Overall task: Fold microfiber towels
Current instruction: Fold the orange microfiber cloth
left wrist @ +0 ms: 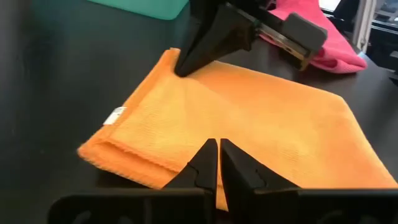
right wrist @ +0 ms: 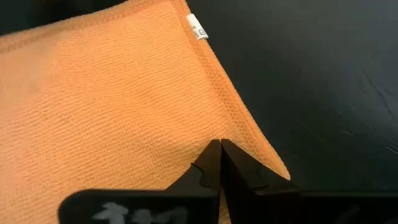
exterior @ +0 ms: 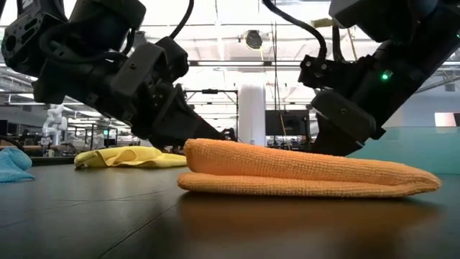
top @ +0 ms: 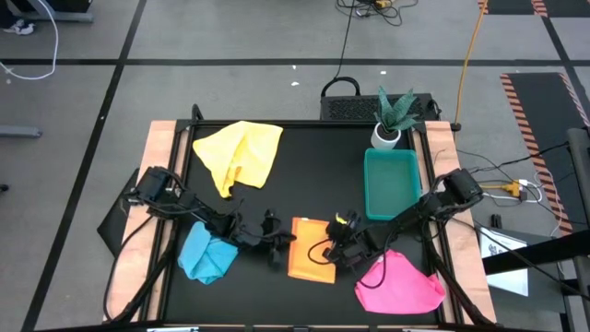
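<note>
An orange-yellow microfiber towel (top: 309, 254) lies folded in two layers at the middle of the black table's near part. My left gripper (top: 282, 243) is shut at the towel's left edge. My right gripper (top: 328, 242) is shut over the towel's far right part. The towel's white label (left wrist: 114, 115) sits on its far edge. A yellow towel (top: 241, 154) lies crumpled at the far left. A light blue towel (top: 207, 254) is bunched at the near left, and a pink one (top: 398, 284) at the near right. My left gripper's shut fingertips (left wrist: 219, 155) stand over the folded towel's left edge (left wrist: 186, 163), coming in low from the table's left; I cannot tell whether they touch it. My right gripper sets its shut fingertips (left wrist: 183, 65) down on the towel's top layer near its far edge (right wrist: 239, 134). It slants down from the table's right. The towel lies flat on the table.
A green plastic tray (top: 392, 183) stands at the right, with a small potted plant (top: 392, 120) behind it at the far right corner. Wooden rails (top: 159, 184) border the black table top on both sides.
</note>
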{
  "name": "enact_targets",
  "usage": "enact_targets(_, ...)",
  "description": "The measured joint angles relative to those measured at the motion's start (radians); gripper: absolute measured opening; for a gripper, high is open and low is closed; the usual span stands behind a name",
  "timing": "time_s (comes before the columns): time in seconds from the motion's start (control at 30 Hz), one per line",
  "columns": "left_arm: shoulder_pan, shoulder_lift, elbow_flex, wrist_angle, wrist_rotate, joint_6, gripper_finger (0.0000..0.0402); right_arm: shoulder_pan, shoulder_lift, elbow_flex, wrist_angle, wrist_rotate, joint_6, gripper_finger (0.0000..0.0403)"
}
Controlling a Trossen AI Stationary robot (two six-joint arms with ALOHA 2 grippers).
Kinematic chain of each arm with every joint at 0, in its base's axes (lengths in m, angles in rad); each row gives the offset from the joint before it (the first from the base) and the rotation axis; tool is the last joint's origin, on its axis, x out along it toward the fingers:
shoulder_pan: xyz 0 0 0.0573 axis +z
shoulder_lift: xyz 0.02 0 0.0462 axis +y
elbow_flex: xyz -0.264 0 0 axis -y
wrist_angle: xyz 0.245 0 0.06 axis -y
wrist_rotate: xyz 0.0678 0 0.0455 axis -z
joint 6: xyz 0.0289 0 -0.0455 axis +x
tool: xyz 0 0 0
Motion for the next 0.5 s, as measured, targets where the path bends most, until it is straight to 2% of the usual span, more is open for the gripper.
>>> enact_targets(0.17, 0.005, 0.0, 0.0, 0.001, -0.024, 0.006, 0.0003, 0.015, -0.032, 0.0, 0.007, 0.004, -0.022, 0.0001)
enact_targets(0.3, 0.023, 0.0, 0.001, 0.008, -0.041, 0.018, 0.0012, 0.029, -0.051, 0.0, 0.108, -0.005, -0.131, 0.0001)
enact_targets(0.5, 0.062, 0.058, 0.055, 0.008, -0.017, 0.052, 0.0006, 0.055, -0.022, 0.001, 0.452, -0.205, -0.396, 0.0001)
